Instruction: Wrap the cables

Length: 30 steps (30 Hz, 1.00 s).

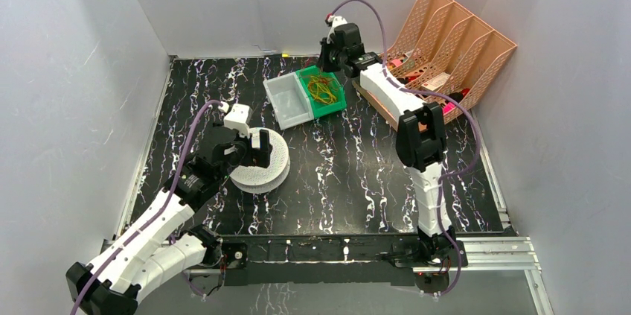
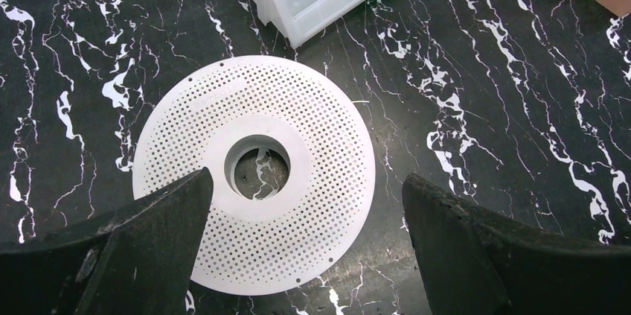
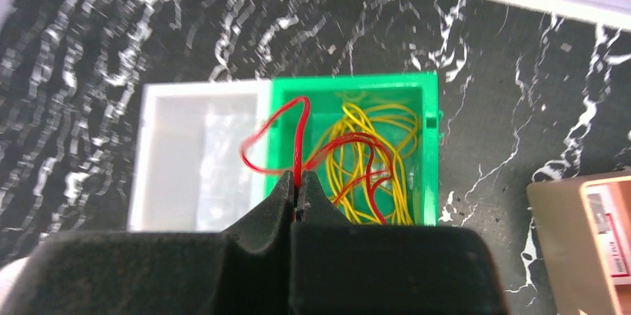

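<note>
Right wrist view: right pincer (image 3: 298, 185) pressed together on the red wire (image 3: 300, 125), centre frame, above the green bin (image 3: 429, 144). Risk: the strand snags the yellow tangle (image 3: 376, 166), dragging it out. Left pincer (image 2: 306, 192) spread over the perforated spool (image 2: 327, 121)

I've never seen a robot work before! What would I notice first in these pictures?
Probably the bright red wire, pinched in the shut right gripper and looping up from the green bin at the back of the table, where yellow wires lie tangled. Next, the big white disc full of tiny holes on the black marbled table, with the left gripper wide open over it.
</note>
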### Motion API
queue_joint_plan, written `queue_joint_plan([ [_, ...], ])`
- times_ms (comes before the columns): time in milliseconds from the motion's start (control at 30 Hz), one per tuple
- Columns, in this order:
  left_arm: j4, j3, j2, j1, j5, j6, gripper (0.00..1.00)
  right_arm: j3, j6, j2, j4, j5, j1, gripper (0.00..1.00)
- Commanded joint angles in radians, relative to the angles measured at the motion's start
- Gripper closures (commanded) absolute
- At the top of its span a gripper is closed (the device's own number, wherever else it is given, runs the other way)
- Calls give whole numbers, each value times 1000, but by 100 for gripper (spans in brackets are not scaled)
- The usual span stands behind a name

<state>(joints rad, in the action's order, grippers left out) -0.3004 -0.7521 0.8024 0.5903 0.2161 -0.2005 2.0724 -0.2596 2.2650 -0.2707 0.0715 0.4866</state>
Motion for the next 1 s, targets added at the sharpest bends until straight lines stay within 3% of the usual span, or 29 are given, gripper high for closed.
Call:
queue_joint_plan([
  [0, -6, -9, -28, 0, -14, 9, 2, -25, -27, -131, 99, -19, 7, 100],
  [400, -9, -8, -40, 0, -19, 7, 2, -128, -70, -342, 152, -11, 10, 100],
  [967, 12, -6, -58, 0, -125, 14, 2, -495, -86, -843, 159, -23, 14, 100],
])
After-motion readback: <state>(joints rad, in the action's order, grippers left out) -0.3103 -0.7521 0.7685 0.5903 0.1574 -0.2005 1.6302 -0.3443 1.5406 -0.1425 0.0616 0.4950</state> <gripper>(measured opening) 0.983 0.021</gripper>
